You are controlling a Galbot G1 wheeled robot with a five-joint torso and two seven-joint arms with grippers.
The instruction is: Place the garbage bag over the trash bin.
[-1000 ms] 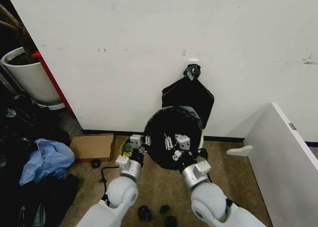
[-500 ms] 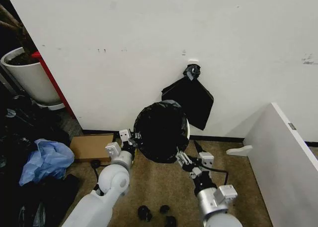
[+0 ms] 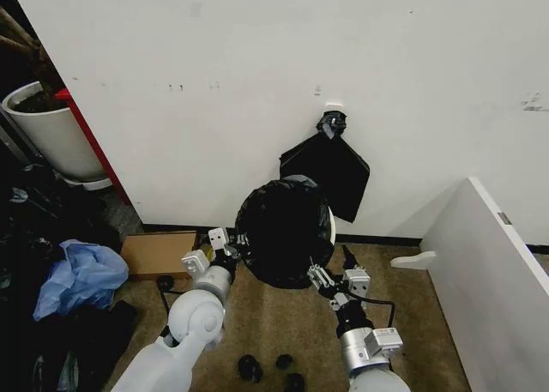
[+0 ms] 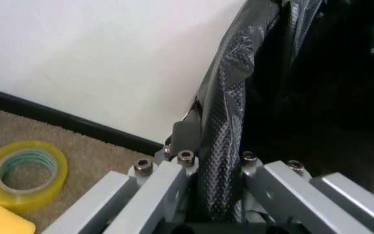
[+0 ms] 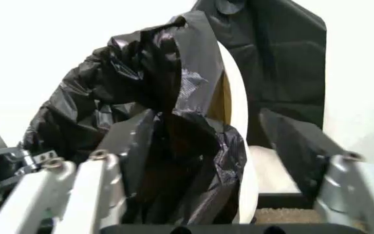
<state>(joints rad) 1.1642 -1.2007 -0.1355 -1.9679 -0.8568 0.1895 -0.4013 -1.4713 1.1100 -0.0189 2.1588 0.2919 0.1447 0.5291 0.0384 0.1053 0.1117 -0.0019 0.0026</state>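
Up close, the left tool (image 4: 216, 195) is clenched on a fold of the garbage bag (image 3: 286, 229), its two metal fingers (image 4: 167, 180) pressing the crinkled black plastic between them at the bag's left edge. The right tool (image 5: 216, 180) stands spread, one finger against the loose plastic draped over the rim, the other finger apart on the far side of the white wall of the trash bin (image 5: 242, 146). From the head camera the left tool (image 3: 233, 244) sits at the bag's left side and the right tool (image 3: 330, 282) at its lower right. The bag covers nearly all of the bin (image 3: 329, 225), which stands on the carpeted floor against the wall. Just behind it a flat black bag (image 3: 330, 171) hangs from a wall hook. A roll of yellow tape (image 4: 21, 173) lies on the floor near the left tool.
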